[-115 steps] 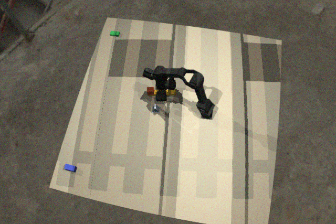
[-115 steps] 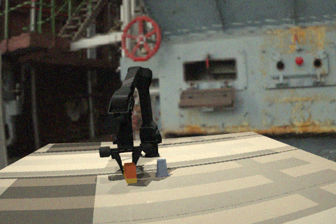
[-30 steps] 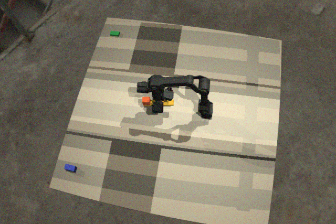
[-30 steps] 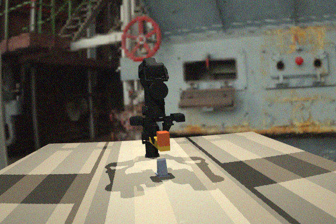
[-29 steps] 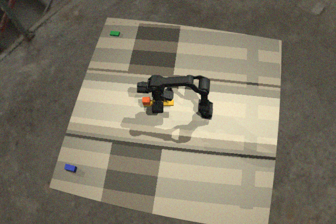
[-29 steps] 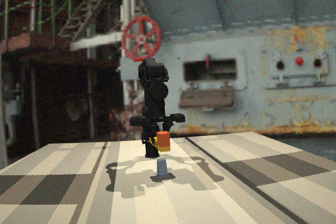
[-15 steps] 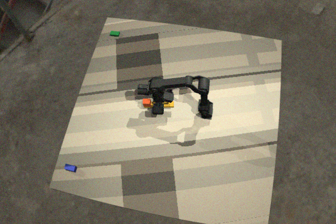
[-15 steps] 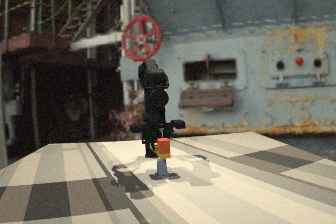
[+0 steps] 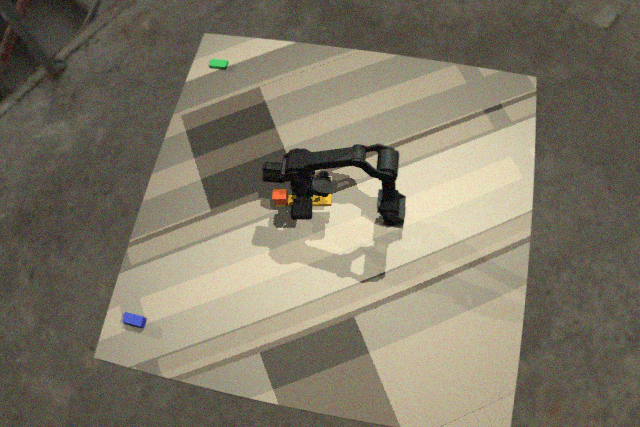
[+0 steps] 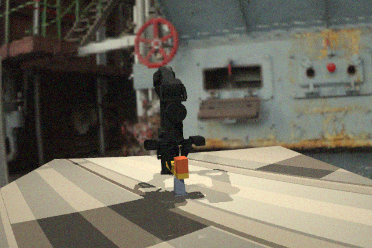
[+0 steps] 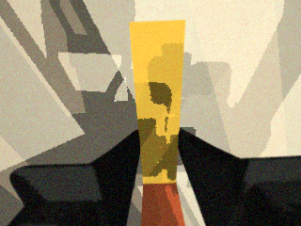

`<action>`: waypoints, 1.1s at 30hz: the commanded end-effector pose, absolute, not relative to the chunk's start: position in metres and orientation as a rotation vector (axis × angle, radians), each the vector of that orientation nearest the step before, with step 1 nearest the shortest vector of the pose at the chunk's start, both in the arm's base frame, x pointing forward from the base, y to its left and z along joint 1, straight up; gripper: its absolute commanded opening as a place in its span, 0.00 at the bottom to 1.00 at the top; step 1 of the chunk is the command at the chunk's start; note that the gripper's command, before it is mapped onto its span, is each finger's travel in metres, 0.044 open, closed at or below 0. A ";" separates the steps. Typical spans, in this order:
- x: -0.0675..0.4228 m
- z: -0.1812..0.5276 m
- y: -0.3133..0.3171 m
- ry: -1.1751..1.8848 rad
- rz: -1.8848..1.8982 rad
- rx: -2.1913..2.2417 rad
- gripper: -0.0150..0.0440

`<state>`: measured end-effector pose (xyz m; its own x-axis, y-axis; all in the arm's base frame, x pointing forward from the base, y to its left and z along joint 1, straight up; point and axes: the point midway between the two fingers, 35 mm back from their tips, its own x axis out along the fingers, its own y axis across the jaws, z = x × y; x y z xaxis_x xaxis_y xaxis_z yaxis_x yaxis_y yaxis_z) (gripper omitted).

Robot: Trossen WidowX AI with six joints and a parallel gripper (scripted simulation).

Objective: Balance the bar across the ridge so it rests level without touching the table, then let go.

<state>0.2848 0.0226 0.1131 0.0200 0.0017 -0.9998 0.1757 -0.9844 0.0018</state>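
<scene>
A yellow bar [image 9: 325, 199] [image 10: 182, 176] [image 11: 157, 42] carries an orange block [image 9: 279, 196] [image 10: 181, 164] [image 11: 160, 204] on one end. My gripper [image 11: 158, 133] is shut on the bar near the block end and holds it above the table. The blue-grey ridge [image 10: 179, 188] stands upright on the table. In the exterior view the bar's block end overlaps the ridge's top; I cannot tell whether they touch. The ridge is hidden under the bar and arm in the top view, and does not show in the wrist view.
A green block [image 9: 218, 63] lies near the table's upper left corner in the top view, and a blue block [image 9: 134, 320] lies near its lower left corner. The striped table [image 9: 454, 360] [image 10: 300, 203] carries the arm's shadows around the ridge.
</scene>
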 end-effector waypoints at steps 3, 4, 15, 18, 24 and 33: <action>0.285 0.113 0.023 0.188 -2.105 2.153 0.25; 0.285 0.113 0.023 0.188 -2.105 2.153 0.25; 0.285 0.112 0.023 0.188 -2.105 2.153 0.25; 0.285 0.112 0.023 0.188 -2.105 2.153 0.25; 0.285 0.111 0.023 0.188 -2.105 2.153 0.25; 0.285 0.110 0.023 0.188 -2.105 2.153 0.25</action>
